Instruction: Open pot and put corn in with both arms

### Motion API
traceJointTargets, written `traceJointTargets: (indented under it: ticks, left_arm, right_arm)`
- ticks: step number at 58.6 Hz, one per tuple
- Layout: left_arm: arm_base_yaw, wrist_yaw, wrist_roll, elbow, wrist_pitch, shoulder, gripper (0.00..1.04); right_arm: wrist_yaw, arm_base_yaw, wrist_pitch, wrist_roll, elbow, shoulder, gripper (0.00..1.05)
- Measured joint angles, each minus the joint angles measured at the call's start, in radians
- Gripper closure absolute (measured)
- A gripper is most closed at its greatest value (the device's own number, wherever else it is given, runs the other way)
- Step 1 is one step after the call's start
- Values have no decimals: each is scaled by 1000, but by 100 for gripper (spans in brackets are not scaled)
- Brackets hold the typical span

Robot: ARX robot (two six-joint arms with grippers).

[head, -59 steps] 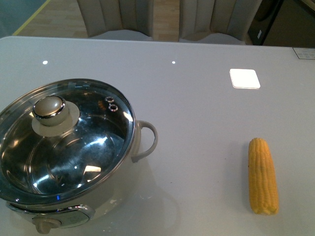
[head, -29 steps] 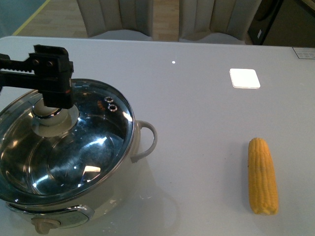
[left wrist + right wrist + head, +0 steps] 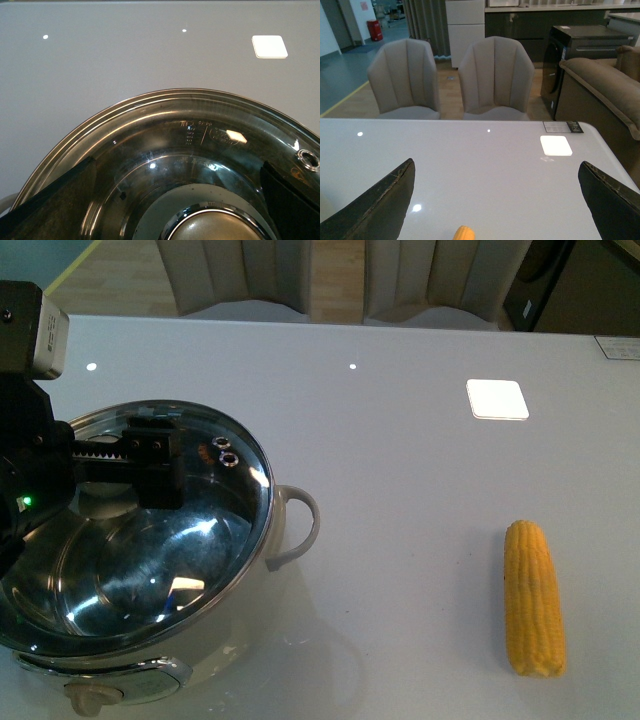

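Left wrist view: the left end effector (image 3: 178, 170) hangs wide apart astride the round grey knob (image 3: 220, 229) of the clear glass lid (image 3: 150, 135). Lid removal looks in hand, so clamping and lifting should follow. The yellow corn cob (image 3: 534, 598) lies on the table (image 3: 400, 440) at 3 o'clock from the cream-white steel pot (image 3: 252, 588). The right end effector (image 3: 496, 165) is apart and empty.

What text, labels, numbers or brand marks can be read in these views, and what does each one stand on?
No text can be read in any view.
Stamped scale and oval mark seen through the lid of the pot: too blurred to read.
Black-and-white label on the far corner of the table: too small to read.
Pink sign on the far wall: too blurred to read.
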Motion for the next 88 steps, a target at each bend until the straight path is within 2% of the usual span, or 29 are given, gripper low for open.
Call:
traceJointTargets:
  ticks: [18,28,38,55,72,88]
  left_arm:
    - [-14,-22,-40,1,36,42,8]
    - [-27,-21,-36,5,37,43,43]
    - [-28,-42,-35,5,38,43,63]
    - [-27,-46,-33,8,14,26,63]
    - [-21,-77,-4,22,-102,-89,64]
    - [41,-60,11,82,-198,-249,64]
  right_arm:
    - [0,0,0,0,0,0,9]
    - [0,0,0,0,0,0,9]
    - [0,0,0,0,0,0,9]
    - [0,0,0,0,0,0,9]
    - [0,0,0,0,0,0,9]
    - [0,0,0,0,0,0,9]
